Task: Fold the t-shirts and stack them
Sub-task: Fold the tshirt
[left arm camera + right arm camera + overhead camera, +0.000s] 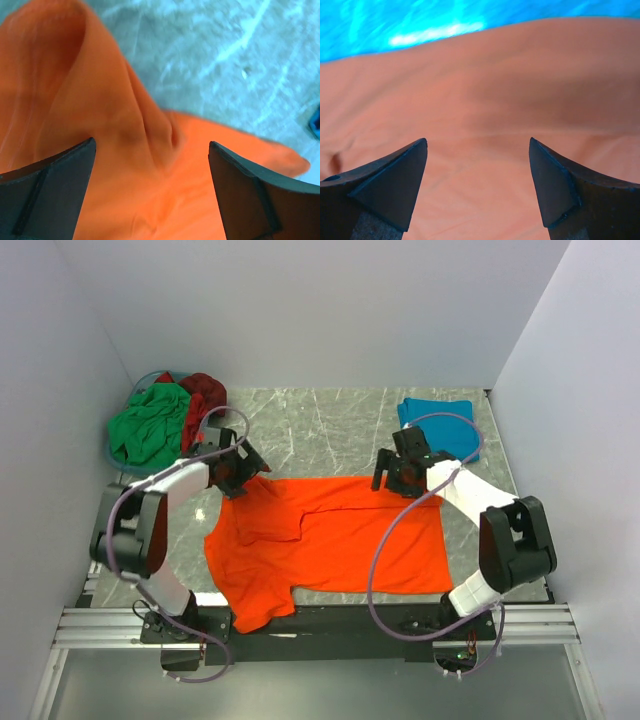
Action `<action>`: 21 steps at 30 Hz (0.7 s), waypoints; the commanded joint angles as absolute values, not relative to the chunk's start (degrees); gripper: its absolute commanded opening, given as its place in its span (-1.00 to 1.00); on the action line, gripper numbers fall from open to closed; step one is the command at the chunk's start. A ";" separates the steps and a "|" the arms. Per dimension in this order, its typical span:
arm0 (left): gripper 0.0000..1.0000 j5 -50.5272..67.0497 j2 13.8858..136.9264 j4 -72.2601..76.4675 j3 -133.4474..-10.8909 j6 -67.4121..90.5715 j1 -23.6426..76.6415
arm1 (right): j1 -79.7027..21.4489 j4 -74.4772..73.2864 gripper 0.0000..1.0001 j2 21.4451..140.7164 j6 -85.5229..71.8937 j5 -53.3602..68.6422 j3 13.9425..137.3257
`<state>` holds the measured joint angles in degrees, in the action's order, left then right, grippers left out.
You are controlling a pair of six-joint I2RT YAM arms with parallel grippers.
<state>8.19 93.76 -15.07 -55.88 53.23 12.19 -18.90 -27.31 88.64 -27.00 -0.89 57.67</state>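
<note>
- The orange t-shirt (330, 540) is lying flat in the middle, long axis running left to right, its far edge beneath both grippers.
- The left gripper (245, 465) is hovering, jaws wide apart, over a soft raised fold; the right gripper (392, 478) is hanging likewise agape over smooth cloth, holding nothing.
- The teal t-shirt (437, 415) is sitting far right, seemingly folded.

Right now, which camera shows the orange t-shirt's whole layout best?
The top external view: the whole orange t-shirt lies spread on the table, partly folded. The left wrist view shows only a raised ridge of its cloth; the right wrist view only a smooth stretch near its edge.
</note>
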 commanded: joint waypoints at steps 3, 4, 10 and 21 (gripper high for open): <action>0.99 7.56 101.15 -9.67 -61.43 52.38 11.52 | -12.75 -24.53 0.75 94.29 -24.08 0.95 59.41; 0.99 7.12 102.73 -9.67 -61.61 52.30 11.34 | -11.79 -24.26 0.74 95.09 -23.91 1.14 59.50; 0.99 5.02 105.99 -9.49 -62.58 52.47 8.44 | -9.67 -24.70 0.74 100.10 -23.73 -0.18 61.52; 0.99 4.13 114.34 -10.81 -73.55 52.12 6.42 | -6.07 -24.52 0.74 106.69 -23.82 2.19 67.31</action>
